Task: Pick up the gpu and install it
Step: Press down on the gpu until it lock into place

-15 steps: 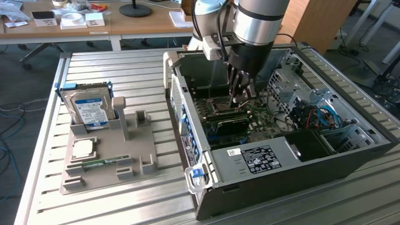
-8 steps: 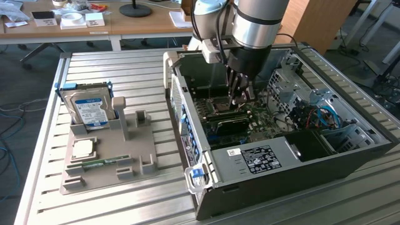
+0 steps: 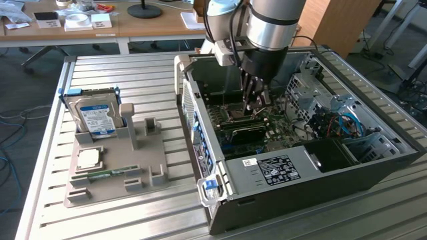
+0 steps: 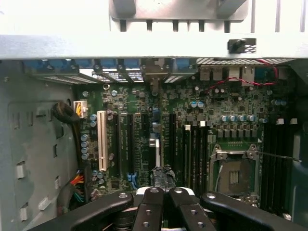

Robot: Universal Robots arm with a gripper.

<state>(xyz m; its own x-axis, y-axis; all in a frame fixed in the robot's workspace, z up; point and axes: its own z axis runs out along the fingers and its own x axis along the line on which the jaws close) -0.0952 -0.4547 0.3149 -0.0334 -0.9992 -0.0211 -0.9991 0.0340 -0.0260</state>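
Gpu [image 3: 244,132] edge-on (bracket toward rear panel [image 4: 144,48])

A table of ribbed, silvery metal slats [image 3: 120,67] is seen carrying two things. An open dark-grey computer tower case [image 3: 313,185] is laid on its side toward the exterior view's right. A flat grey plastic parts tray with upright holders [image 3: 150,167] is set on the slats toward the exterior view's left, just beside the case.
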